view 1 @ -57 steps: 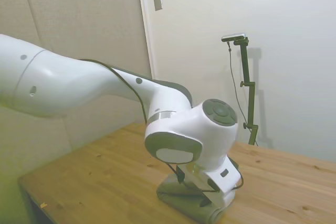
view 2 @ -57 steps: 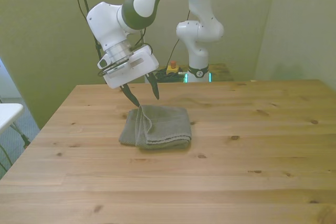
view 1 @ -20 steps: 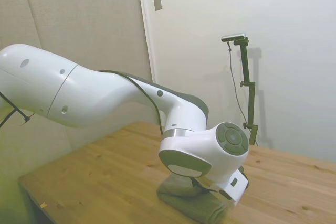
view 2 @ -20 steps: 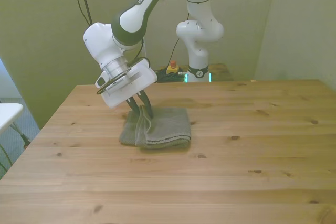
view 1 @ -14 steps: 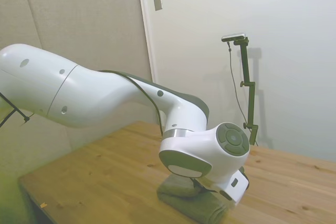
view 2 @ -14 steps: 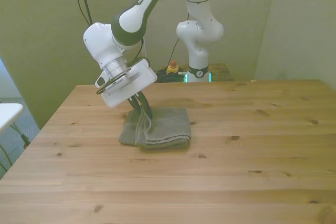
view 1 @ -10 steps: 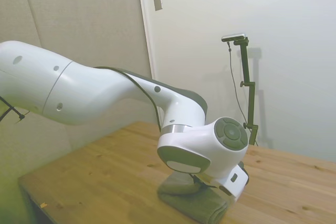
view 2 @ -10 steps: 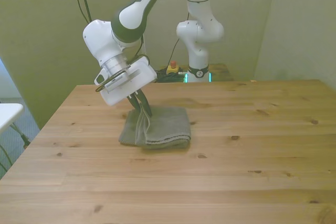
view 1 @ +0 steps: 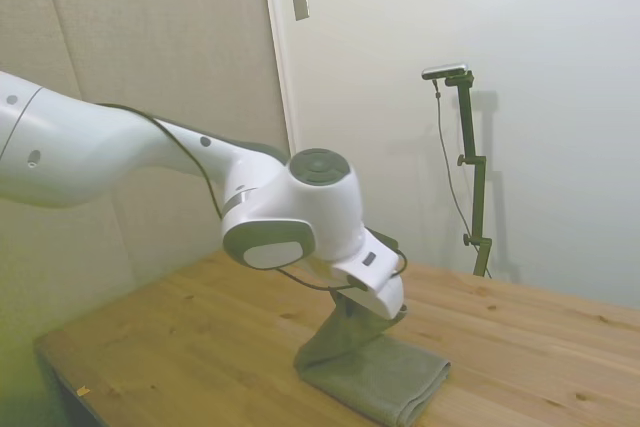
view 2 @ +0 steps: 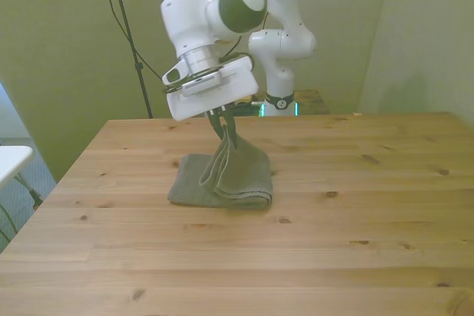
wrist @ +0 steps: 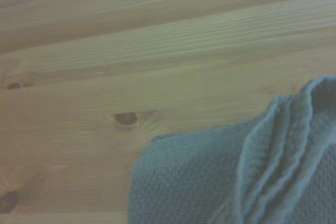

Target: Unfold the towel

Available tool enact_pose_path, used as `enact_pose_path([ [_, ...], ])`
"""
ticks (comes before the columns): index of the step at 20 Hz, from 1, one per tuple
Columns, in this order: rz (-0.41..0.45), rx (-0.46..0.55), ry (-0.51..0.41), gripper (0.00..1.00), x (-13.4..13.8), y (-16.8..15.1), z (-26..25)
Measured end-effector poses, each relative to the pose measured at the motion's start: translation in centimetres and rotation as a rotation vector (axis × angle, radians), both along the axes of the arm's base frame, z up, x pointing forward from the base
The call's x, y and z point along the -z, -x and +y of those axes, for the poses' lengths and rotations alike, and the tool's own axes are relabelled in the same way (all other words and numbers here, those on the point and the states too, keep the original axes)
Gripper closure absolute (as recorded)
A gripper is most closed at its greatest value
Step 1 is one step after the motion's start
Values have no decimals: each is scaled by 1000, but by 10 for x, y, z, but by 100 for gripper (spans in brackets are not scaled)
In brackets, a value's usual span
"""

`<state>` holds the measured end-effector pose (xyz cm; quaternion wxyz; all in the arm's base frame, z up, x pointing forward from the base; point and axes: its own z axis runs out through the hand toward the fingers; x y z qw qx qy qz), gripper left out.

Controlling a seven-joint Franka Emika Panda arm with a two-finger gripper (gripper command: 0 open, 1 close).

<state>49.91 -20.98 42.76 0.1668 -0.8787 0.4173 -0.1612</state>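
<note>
Item: gripper [view 2: 227,137], fingers closed on the top layer of the towel [view 2: 222,179], pinching a pleated edge and holding it raised above the rest so that the fold can be peeled open. The lifted cloth hangs as a narrow tent from the fingertips; the lower layers lie flat on the table [view 2: 348,220].

Item: towel, grey-green terry, sitting toward the far edge of the tabletop, nearer the front view's left edge than its right. The wrist view shows a ribbed hem [wrist: 273,156] standing in ridges, probably bunched by the pinch, though that picture is soft.

Item: table, pale knotted pine planks. Plain walls behind; a white light switch [view 1: 300,1] by a corner trim.
</note>
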Motion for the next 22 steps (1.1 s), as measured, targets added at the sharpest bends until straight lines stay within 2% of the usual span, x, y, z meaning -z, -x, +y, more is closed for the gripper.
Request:
enact_pose_path([
  [4,30,59,174,100,10,9,40],
  [12,1,53,272,100,-22,18,102],
  [18,-24,29,414,100,-11,28,158],
  [22,-73,35,515,100,-8,40,188],
])
